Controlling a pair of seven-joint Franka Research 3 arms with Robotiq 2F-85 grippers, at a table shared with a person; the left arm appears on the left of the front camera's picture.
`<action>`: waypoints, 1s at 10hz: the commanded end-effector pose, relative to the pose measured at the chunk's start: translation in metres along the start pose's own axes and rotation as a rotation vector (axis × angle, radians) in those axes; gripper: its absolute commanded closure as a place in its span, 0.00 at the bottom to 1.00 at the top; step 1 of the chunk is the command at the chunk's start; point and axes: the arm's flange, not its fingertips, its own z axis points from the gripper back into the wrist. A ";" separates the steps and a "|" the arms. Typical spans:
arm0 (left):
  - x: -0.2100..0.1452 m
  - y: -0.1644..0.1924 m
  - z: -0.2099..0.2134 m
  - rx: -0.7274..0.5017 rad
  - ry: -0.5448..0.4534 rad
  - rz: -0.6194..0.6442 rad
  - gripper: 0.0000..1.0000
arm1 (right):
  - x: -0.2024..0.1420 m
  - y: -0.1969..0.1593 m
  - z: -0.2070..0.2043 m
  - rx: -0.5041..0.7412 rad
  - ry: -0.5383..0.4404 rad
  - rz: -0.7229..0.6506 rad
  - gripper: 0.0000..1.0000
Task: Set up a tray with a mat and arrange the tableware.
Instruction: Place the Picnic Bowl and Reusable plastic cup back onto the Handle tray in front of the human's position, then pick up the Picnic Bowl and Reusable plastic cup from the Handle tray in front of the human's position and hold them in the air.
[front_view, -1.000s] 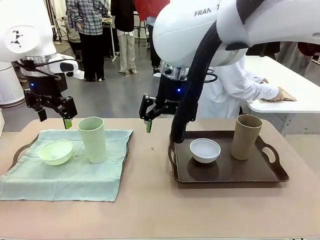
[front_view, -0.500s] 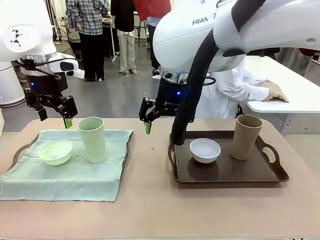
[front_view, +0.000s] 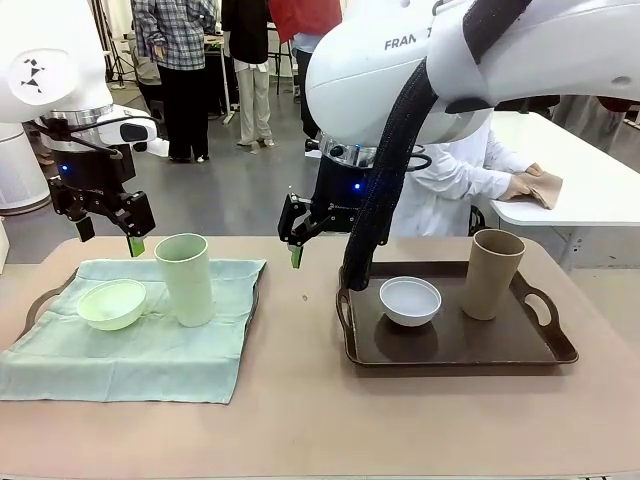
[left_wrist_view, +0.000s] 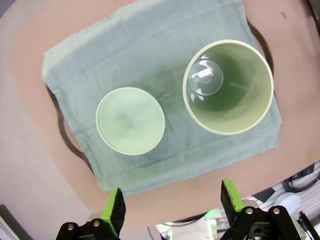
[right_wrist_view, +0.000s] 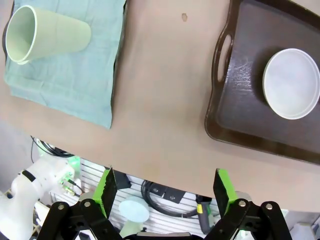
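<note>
My left gripper (left_wrist_view: 172, 200) hangs wide and empty over the green bowl (left_wrist_view: 130, 120) and cup (left_wrist_view: 227, 87) on the mat (left_wrist_view: 150, 50). My right gripper (right_wrist_view: 165, 184), equally wide, hovers beside the bare tray (right_wrist_view: 235, 115), which probably needs a mat.

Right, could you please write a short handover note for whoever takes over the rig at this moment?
Left gripper open, empty, raised by the green mat's far edge.
Right gripper open, empty, over the table between the trays.
Done: mat covers the left tray; pale green bowl and pale green cup stand on it.
White bowl and tan cup stand on the brown tray, no mat.
Left: perhaps a mat there.
</note>
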 end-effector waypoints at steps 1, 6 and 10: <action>-0.001 0.000 0.001 -0.001 -0.015 -0.003 0.00 | -0.004 -0.003 -0.004 0.025 -0.006 0.011 0.00; -0.001 0.000 0.001 -0.001 -0.015 -0.003 0.00 | -0.004 -0.003 -0.004 0.025 -0.006 0.011 0.00; -0.001 0.000 0.001 -0.001 -0.015 -0.003 0.00 | -0.004 -0.003 -0.004 0.025 -0.006 0.011 0.00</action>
